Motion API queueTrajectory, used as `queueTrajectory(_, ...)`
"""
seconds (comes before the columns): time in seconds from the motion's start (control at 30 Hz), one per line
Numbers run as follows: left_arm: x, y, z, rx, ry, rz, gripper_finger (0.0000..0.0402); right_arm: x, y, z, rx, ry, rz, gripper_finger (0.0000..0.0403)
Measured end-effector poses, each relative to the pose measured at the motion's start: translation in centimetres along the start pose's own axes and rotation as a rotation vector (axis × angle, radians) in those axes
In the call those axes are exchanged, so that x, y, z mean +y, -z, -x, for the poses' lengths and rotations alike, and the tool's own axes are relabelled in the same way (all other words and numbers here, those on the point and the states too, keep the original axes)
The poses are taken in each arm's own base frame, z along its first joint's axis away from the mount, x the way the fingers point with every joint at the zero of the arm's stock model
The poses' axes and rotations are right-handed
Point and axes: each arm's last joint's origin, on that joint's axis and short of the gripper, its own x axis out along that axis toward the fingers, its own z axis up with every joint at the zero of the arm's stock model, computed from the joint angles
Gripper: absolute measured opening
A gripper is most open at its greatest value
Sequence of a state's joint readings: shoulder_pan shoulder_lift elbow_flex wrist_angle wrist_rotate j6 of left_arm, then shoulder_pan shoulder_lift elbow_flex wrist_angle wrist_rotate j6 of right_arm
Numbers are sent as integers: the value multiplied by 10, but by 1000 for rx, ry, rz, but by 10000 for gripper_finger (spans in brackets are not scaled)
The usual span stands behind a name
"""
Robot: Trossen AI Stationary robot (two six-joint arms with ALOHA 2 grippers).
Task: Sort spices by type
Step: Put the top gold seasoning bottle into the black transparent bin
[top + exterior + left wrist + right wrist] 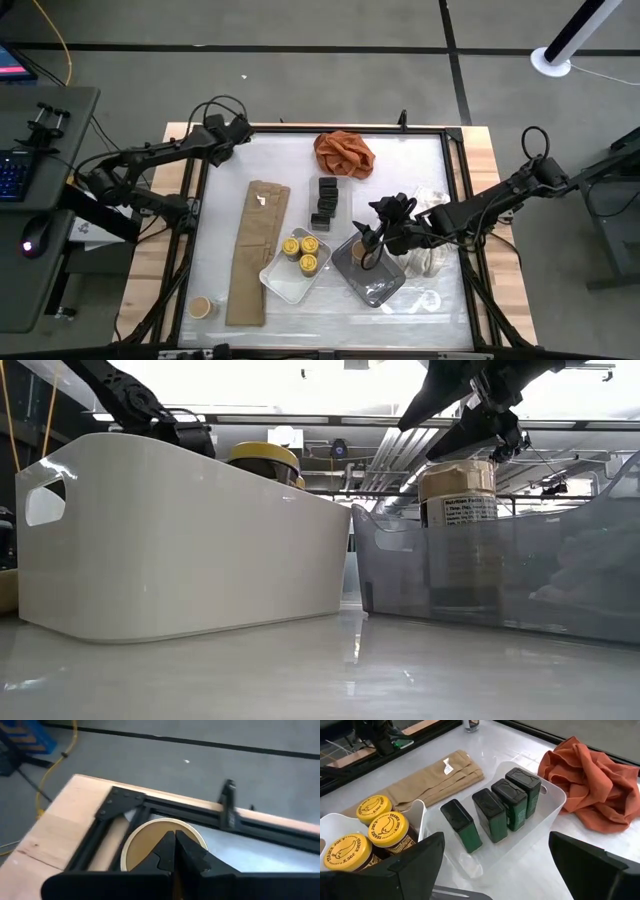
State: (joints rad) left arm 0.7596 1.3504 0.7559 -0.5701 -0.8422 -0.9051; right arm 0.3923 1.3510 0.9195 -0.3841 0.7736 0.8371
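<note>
My right gripper (376, 236) (492, 422) hangs open just above a tan-lidded jar (458, 490) (364, 251) that stands upright in the grey tray (372, 285). Three yellow-lidded jars (302, 253) (375, 827) stand in the white tray (280, 280). Black boxes (492, 810) (325, 201) stand in a row in a clear tray (552, 795). My left gripper (226, 131) (175, 847) is shut over another tan-lidded jar (145, 840) at the table's far left corner. A third tan-lidded jar (203, 306) stands at the near left corner. My left gripper's shut fingers (165, 855) lie over the tan lid (142, 837) of the corner jar, coming from above. The fingers hide the place where they would meet, so I cannot tell whether they touch the lid.
An orange cloth (343, 152) (585, 780) lies bunched beyond the black boxes. A folded tan cloth (257, 250) (437, 777) stretches along the left of the trays. White crumpled material (428, 255) sits right of the grey tray. A black frame (125, 802) rims the table.
</note>
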Motion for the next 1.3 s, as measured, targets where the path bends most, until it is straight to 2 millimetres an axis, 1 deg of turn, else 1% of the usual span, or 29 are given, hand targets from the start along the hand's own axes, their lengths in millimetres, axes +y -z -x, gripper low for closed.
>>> queueTrajectory(0.13,-9,9,13,24,88,-41,0,0,0,0,0,1,1,355)
queueTrajectory(0.37,-24,33,44,51,253,-155,0,0,0,0,-5,5,7,355)
queueTrajectory(0.43,-27,41,54,54,302,-220,0,0,0,0,-5,5,7,355)
queueTrajectory(0.57,-29,57,76,42,397,-430,0,0,0,0,-5,5,8,355)
queueTrajectory(0.63,-24,63,87,39,431,-535,0,0,0,0,-5,5,8,355)
queueTrajectory(0.7,-17,66,97,39,469,-596,0,0,0,0,-5,5,8,355)
queueTrajectory(0.8,-3,63,111,56,554,-631,0,0,0,0,-5,6,8,355)
queueTrajectory(0.87,7,59,120,91,632,-624,0,0,0,0,-6,6,8,355)
queueTrajectory(0.93,16,51,128,89,704,-601,0,0,0,0,-6,6,8,355)
queueTrajectory(1.13,38,11,151,39,898,-519,4,0,0,0,-6,7,9,355)
queueTrajectory(1.23,43,-8,157,91,971,-531,25,0,0,0,-6,7,9,355)
queueTrajectory(1.3,43,-15,158,142,998,-571,51,0,0,0,-6,7,9,355)
